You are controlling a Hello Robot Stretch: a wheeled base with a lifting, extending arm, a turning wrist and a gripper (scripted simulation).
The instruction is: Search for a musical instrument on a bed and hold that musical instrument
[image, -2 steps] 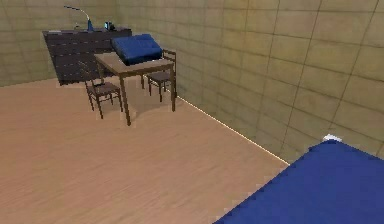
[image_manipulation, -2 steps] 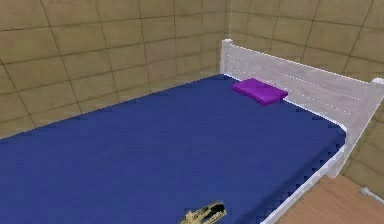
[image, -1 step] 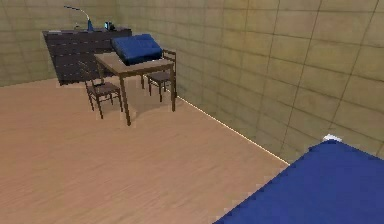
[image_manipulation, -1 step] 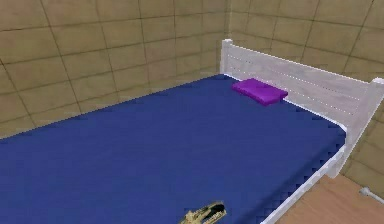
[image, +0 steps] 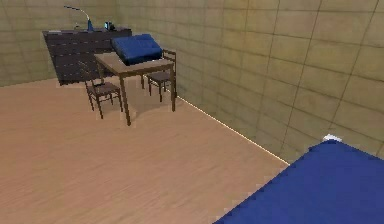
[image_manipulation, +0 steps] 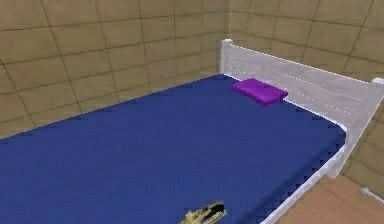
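Brassy gripper [image_manipulation: 205, 215] (my own) above blue bed [image_manipulation: 150, 140]

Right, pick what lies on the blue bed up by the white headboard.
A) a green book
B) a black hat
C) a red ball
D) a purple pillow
D: a flat purple pillow lies on the blue bed, close in front of the white headboard.
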